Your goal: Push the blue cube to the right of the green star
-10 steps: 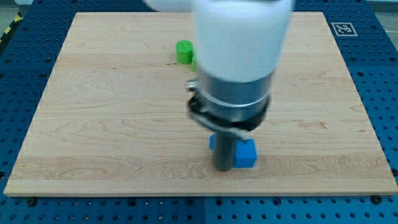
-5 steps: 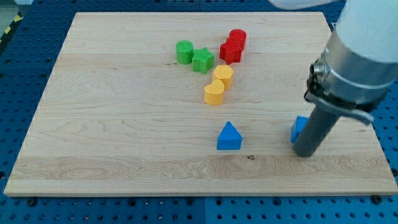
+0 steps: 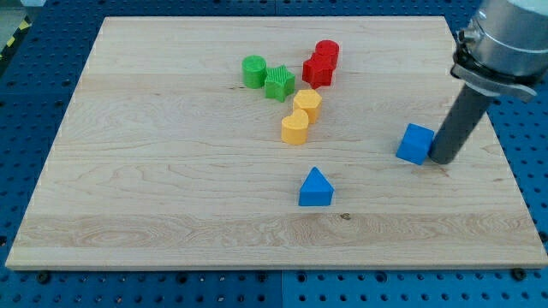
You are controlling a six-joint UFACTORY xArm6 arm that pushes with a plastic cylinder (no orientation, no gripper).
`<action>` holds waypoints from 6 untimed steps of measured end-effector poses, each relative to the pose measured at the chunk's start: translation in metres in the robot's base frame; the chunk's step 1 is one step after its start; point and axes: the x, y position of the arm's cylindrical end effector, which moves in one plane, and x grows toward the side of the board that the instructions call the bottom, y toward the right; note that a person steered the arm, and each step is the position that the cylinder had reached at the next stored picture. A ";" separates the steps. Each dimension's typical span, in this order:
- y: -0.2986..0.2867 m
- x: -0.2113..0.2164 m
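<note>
So the tabletop point(image 3: 154, 188) was mostly bare, with a cluster toward the far middle: red blocks point(image 3: 321, 62), yellow blocks point(image 3: 300, 116), green cylinder point(image 3: 253, 71) and green star point(image 3: 279, 83). A blue wedge point(image 3: 315, 187) sat alone, nearer. The blue cube point(image 3: 416, 143) was way off right of the star and nearer, so well short of the spot. No hand on this rig, just a rod; my tip point(image 3: 443, 160) was touching the cube's right side. I'd say most of the pushing was left.

Arm end: grey metal cylinder housing point(image 3: 507, 34), dark band at lower rim. Straight dark rod point(image 3: 455, 125) extends from it, plain round section, down to my tip point(image 3: 443, 160).
</note>
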 end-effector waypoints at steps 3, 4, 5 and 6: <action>-0.019 0.023; -0.030 0.008; -0.032 -0.041; -0.033 -0.049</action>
